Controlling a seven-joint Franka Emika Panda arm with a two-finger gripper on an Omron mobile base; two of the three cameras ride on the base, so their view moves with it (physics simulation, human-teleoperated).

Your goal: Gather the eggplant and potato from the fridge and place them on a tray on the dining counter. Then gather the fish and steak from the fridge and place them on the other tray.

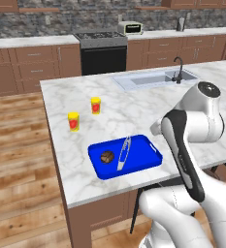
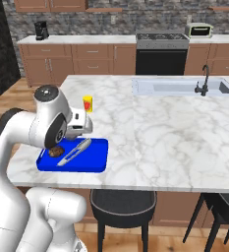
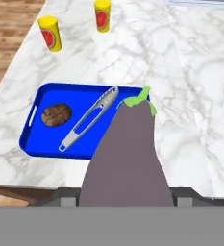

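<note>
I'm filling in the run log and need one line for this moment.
gripper: shut on eggplant | over: dining counter beside blue tray | in tray: silver utensil, brown round item

- I can't read any text, brand, number or sign from here.
- The two yellow cans (image 3: 51,32) on the dining counter (image 1: 134,111) each carry a red label patch, but I can make out no letters on them.
</note>
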